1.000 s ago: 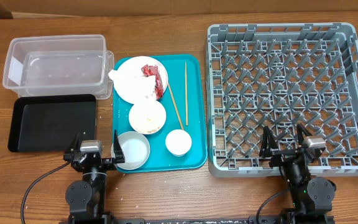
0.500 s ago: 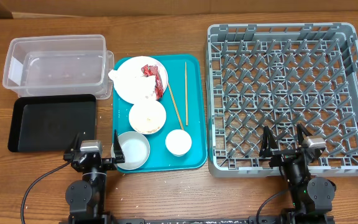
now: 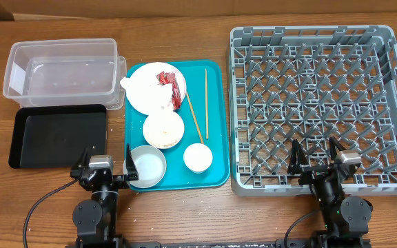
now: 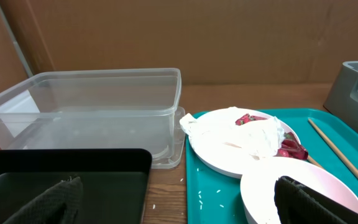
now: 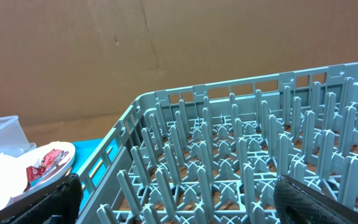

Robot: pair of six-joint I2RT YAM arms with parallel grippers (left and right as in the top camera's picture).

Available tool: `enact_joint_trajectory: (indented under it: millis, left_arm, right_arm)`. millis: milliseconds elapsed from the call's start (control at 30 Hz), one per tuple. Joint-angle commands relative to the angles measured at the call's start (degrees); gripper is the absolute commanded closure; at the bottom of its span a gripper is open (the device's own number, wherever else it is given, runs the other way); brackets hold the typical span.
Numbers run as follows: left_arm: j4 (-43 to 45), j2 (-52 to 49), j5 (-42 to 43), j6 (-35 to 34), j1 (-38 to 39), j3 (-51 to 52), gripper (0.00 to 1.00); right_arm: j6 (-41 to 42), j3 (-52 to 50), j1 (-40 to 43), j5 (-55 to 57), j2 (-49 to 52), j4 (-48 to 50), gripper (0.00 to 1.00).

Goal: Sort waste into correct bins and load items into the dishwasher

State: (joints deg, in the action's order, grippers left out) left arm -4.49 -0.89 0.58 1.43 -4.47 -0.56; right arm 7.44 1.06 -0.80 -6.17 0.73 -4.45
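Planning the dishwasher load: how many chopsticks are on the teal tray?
2. The straight chopstick lies near the teal tray's right edge; the slanted chopstick lies just left, beside the pale pink bowl. None seem hidden.

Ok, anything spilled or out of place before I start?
Loose white grains are scattered on the teal tray beside the pink plate, one more on the table. A crumpled napkin and a red wrapper also lie on a plate.
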Motion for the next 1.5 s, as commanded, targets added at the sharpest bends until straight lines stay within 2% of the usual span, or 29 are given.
enact_joint_trajectory:
  millis: [0, 433, 700, 967, 1100, 1267, 1400, 1467]
  left_arm:
    - [0.1, 0.6, -0.7, -0.6, 0.3, 0.3, 0.00]
    - [0.9, 0.6, 0.0, -0.8, 0.4, 0.3, 0.00]
    - [4.1, 0.6, 9.5, -0.7, 0.4, -0.7, 0.00]
    - [-1.5, -2.6, 12.0, 1.3, 0.4, -7.0, 0.00]
    - [-1.7, -11.3, 13.7, 1.8, 0.4, -13.6, 0.00]
    - [-2.5, -27.1, 17.4, 1.8, 0.4, -24.5, 0.00]
    - [-7.8, -40.2, 19.2, 1.8, 0.4, -35.6, 0.00]
    - [-15.5, -50.7, 19.2, 1.8, 0.8, -46.3, 0.00]
  right_arm:
    - [0.0, -0.6, -0.1, -0.3, -0.6, 0.3, 0.00]
    - [0.0, -0.6, -0.1, -0.3, -0.6, 0.3, 0.00]
    - [0.0, -0.6, -0.1, -0.3, -0.6, 0.3, 0.00]
    - [0.0, -0.6, -0.1, -0.3, -0.6, 0.3, 0.00]
    - [0.0, -0.6, -0.1, -0.3, -0.6, 0.3, 0.00]
    - [0.0, -0.6, -0.1, -0.3, -0.6, 0.3, 0.00]
    - [0.0, -0.6, -0.1, -0.3, -0.6, 0.3, 0.00]
    - [0.0, -0.6, -0.1, -0.3, -0.6, 0.3, 0.00]
